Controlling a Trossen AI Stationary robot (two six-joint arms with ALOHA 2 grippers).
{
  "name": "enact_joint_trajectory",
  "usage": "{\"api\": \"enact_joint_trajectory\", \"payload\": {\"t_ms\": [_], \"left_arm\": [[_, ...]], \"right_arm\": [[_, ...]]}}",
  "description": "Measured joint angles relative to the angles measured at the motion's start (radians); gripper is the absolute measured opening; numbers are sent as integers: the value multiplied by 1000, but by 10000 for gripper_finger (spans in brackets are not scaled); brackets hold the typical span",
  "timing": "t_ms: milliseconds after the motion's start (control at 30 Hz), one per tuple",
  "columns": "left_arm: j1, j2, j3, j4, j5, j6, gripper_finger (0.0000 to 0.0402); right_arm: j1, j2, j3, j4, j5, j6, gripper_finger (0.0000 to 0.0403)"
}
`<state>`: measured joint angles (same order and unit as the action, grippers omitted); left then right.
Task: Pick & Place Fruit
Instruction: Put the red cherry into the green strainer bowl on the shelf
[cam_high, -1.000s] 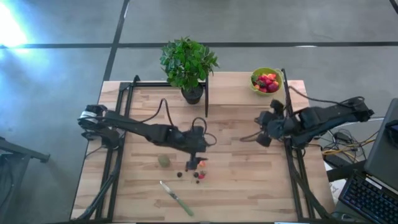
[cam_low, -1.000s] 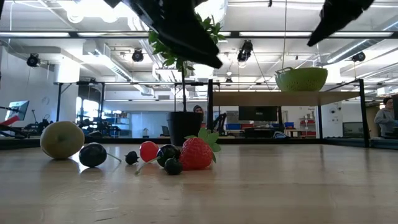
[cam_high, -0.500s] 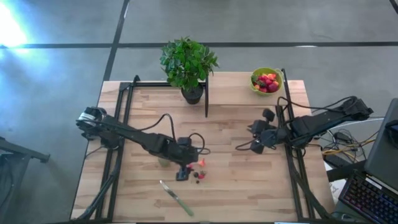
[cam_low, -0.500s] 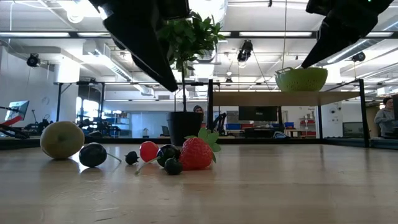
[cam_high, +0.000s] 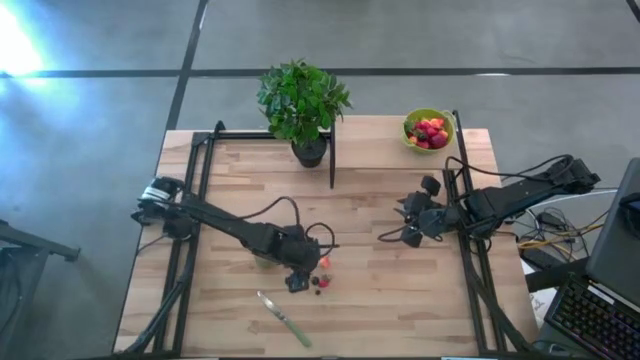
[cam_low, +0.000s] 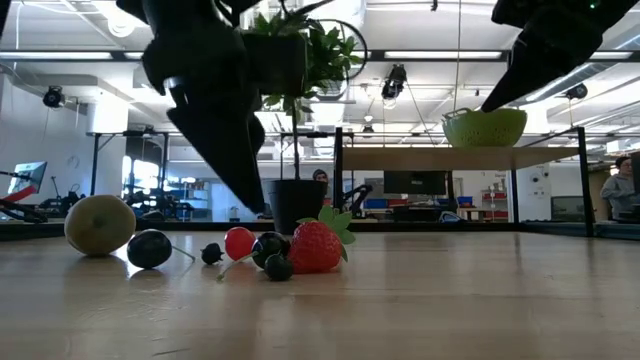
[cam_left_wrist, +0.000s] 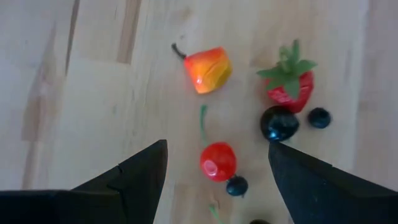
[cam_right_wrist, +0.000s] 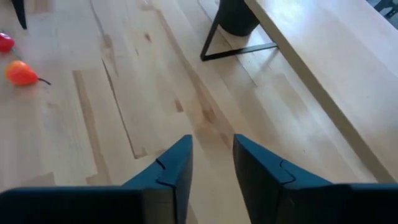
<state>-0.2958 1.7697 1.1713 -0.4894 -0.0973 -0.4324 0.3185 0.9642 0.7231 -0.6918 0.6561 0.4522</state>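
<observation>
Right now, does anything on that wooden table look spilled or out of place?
Yes: small toy fruits lie loose on the light wooden table, among them a red strawberry, a red cherry and a dull-green ball, while the lime-green bowl at the far corner holds others.

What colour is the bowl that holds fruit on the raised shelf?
Lime green; the bowl shows best in the high view.

Light wood plank table (cam_high: 400, 290). On it near front centre: cluster of small fruit, strawberry (cam_low: 317, 247), red cherry (cam_left_wrist: 218, 160), orange berry (cam_left_wrist: 208, 69), dark berries (cam_low: 149, 248). Green ball (cam_low: 100, 224) just beside cluster. Knife (cam_high: 283, 319) near front edge. Potted plant (cam_high: 303, 105) at back. Green bowl (cam_high: 428, 130) with fruit on back right corner.
</observation>
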Motion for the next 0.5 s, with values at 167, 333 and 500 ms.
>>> {"api": "enact_joint_trajectory", "payload": {"t_ms": [167,333,500], "left_arm": [[0,47,0,1,-2,-21,284],[0,74,0,-2,-2,-39,284],[0,99,0,1,-4,-43,284]], "right_arm": [[0,0,0,3,1,0,122],[0,0,0,3,2,0,131],[0,0,0,4,2,0,137]]}}
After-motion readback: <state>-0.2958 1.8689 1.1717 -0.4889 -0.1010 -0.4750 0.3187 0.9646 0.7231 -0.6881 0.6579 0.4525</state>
